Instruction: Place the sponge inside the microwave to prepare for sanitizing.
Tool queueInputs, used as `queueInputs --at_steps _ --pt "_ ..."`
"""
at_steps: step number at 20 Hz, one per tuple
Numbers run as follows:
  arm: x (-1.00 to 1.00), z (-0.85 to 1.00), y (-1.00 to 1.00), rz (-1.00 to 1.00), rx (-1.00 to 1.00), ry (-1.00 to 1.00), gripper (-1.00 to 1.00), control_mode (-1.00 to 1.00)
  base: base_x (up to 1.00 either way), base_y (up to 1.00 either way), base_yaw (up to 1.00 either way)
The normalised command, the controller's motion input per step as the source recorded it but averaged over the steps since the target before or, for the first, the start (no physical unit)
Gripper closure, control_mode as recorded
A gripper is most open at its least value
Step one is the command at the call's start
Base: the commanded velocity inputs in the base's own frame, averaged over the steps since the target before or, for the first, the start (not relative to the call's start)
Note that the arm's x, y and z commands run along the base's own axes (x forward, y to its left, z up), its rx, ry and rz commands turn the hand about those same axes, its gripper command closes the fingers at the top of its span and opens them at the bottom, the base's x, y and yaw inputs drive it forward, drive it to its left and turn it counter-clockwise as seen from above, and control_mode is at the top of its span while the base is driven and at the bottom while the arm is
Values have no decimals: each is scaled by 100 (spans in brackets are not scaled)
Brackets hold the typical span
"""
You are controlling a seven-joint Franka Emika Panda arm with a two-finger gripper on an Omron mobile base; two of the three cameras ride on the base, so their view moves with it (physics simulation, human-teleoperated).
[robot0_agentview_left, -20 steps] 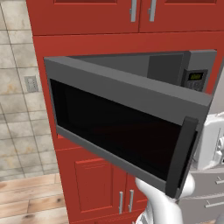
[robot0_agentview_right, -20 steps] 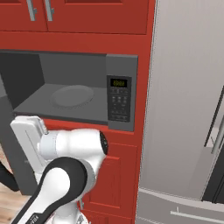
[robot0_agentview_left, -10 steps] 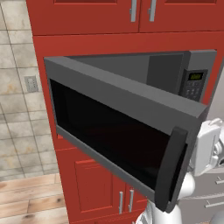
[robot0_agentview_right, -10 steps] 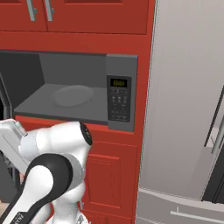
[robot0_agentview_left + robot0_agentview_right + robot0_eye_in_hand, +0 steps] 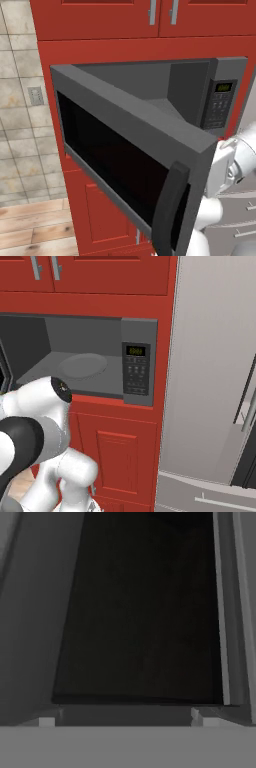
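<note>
Red cabinets surround microwave | door swung open, black glass just ahead of claw | turntable bare | green display unreadable | claw tips apart, holding nothing

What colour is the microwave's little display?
Green digits on the display, clearest in the right base view.

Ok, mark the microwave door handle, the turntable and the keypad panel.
door handle (image 5: 169,210), left base view, middle of the black curved bar.
turntable (image 5: 83,365), right base view, centre of the round grey plate.
keypad panel (image 5: 136,372), right base view, button area under the green display.
</note>
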Motion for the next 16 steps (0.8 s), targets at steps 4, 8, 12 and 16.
queueInputs --at_steps 4,8,12,16 --pt "-28 -17 68 -1 9 -21 -100 -100 0 0 0" --pt "-28 -19 67 -3 12 -22 -100 -100 0 0 0" --pt "-26 -22 69 -6 12 -20 -100 -100 0 0 0" --pt "-22 -26 72 -8 11 -18 -100 -100 0 0 0"
